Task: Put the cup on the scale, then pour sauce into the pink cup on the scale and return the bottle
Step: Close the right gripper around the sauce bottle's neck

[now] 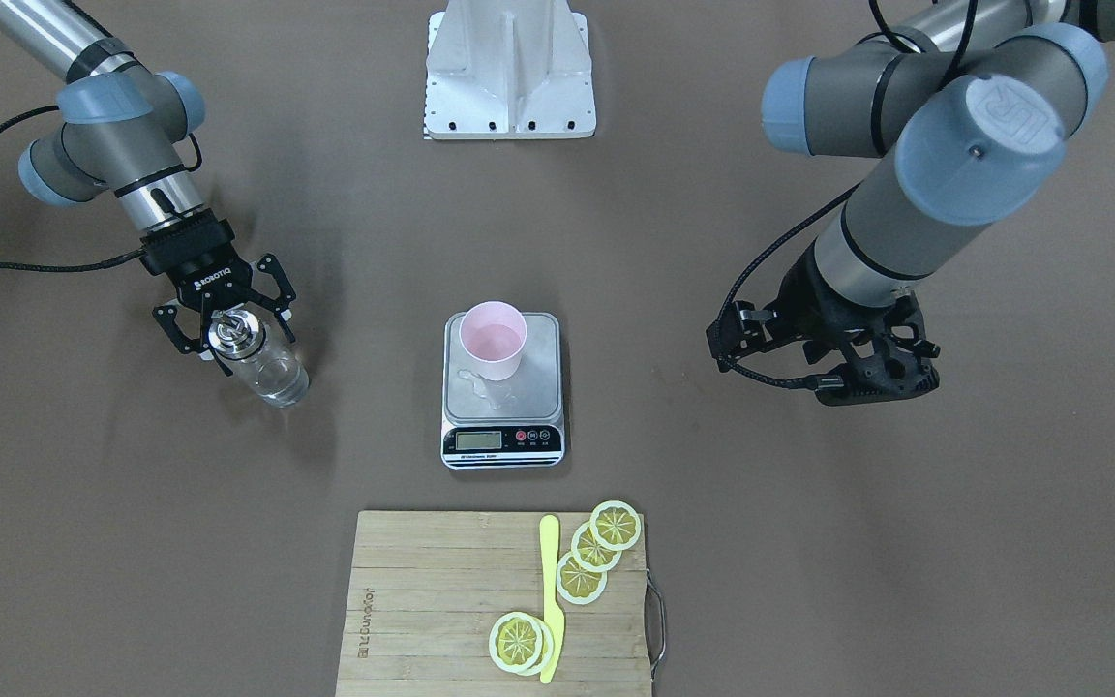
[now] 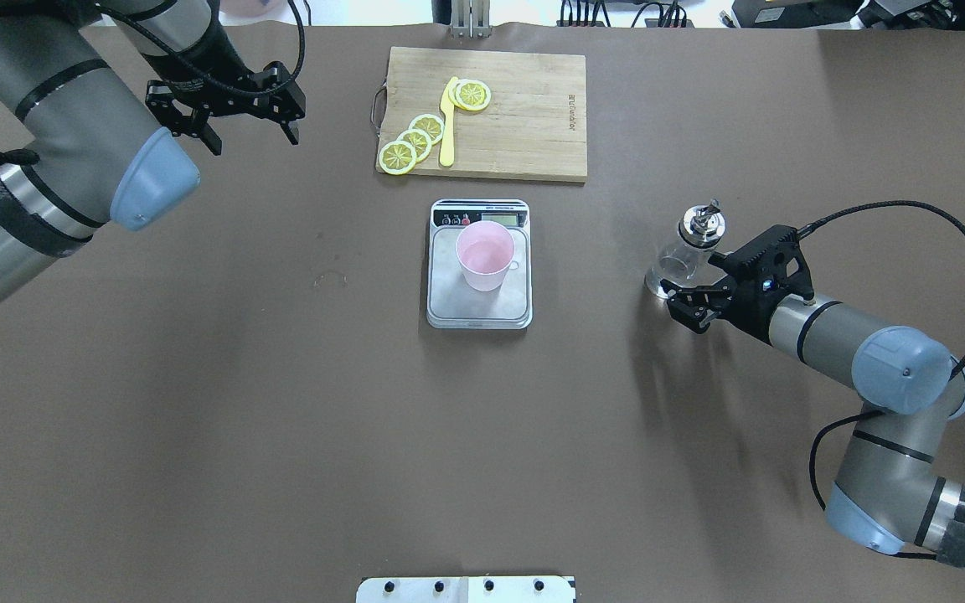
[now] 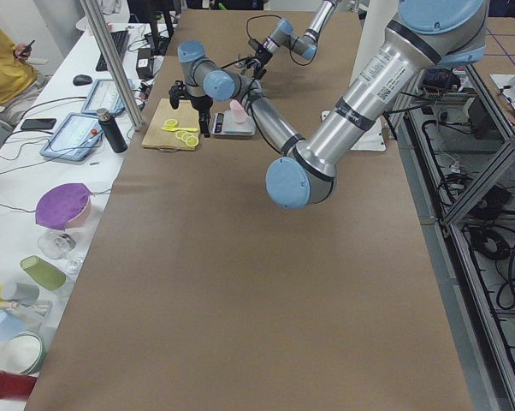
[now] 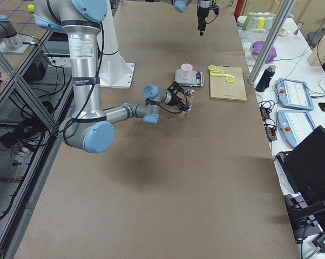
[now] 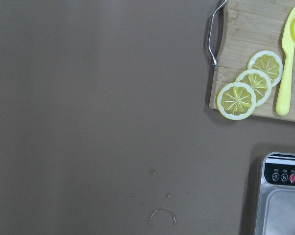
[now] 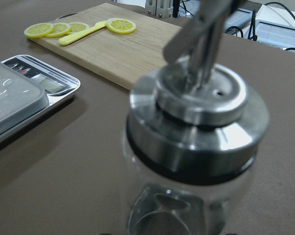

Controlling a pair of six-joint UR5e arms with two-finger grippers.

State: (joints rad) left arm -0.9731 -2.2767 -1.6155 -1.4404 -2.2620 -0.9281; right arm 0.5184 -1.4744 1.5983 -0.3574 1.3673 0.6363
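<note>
Seen from overhead, the left pincer hangs far left of the scale and beyond it, its two fingers spread wide and holding nothing. Nearer the scale on that side, a single faint wet ring marks the brown bench, with open surface all around it. Just past the scale's display end, with a narrow strip of bench between, lies one bamboo cutting board. Its metal handle is on its left edge and its far edge is close to the bench's far edge. On the board are three lemon slices in an overlapping row, what look like two more stacked together, and one yellow knife between the groups. The one scale sits mid-bench, and the one pink cup stands upright on its steel platform, inside the platform's edges. A small puddle of clear liquid lies on the platform beside the cup; whether the cup holds any cannot be told. Well to the right of the scale, across a broad stretch of bench, the one glass bottle stands upright on the surface with its metal spout on top. The right pincer reaches in low from the right, its fingers parted on either side of the bottle and seemingly not pressing it.
</note>
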